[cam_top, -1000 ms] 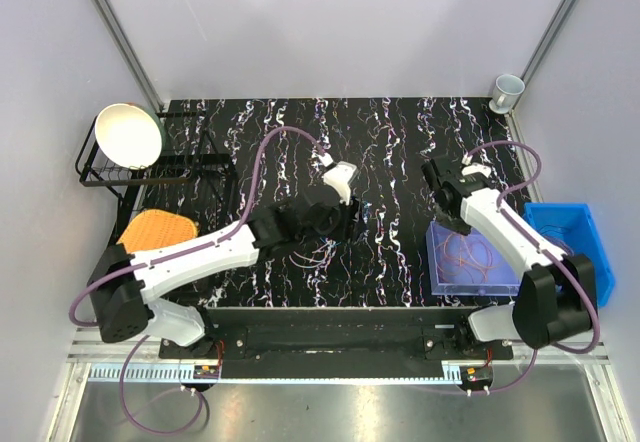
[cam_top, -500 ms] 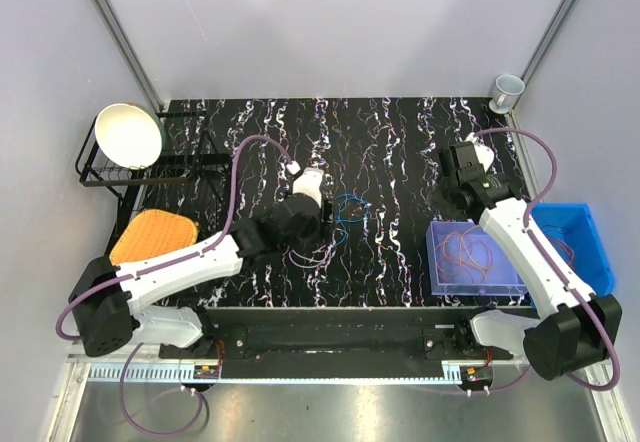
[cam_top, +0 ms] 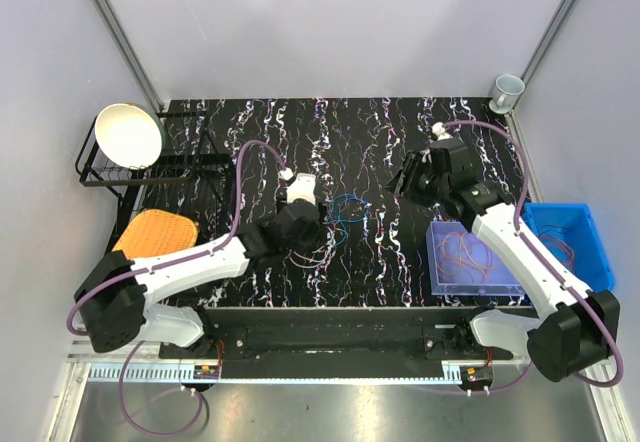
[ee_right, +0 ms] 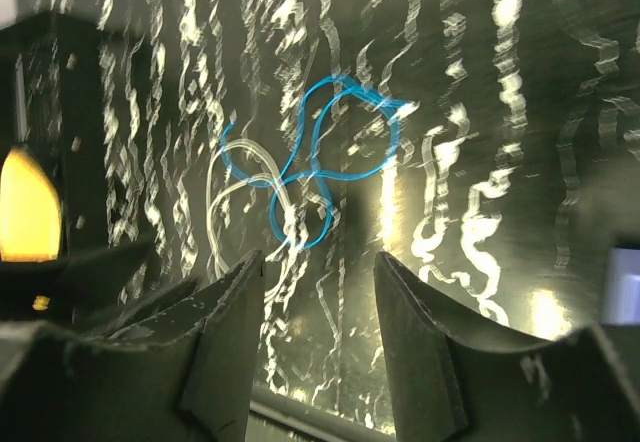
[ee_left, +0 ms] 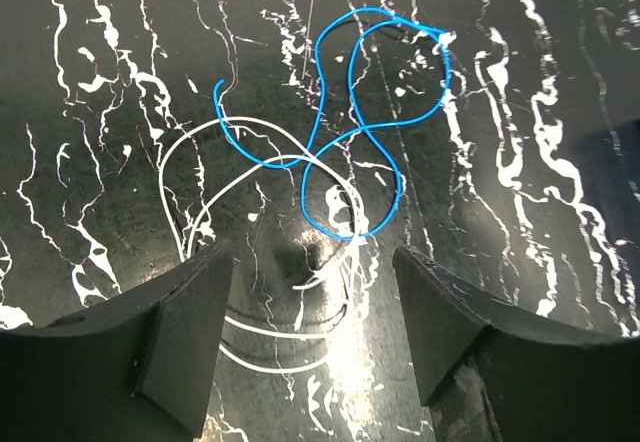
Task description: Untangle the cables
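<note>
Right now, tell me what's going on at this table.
It's a wire-untangling job. A blue wire and a white wire lie looped across each other on the table. The left hand hovers right above them, and the right hand is aimed at them from the right. Both are open and hold nothing. A clear tray on the right holds orange wires.

Cables (cam_top: 346,206) on black marbled table (cam_top: 400,132)

Top camera looks down; both wrist cameras share the blue cable (ee_left: 317,82).
</note>
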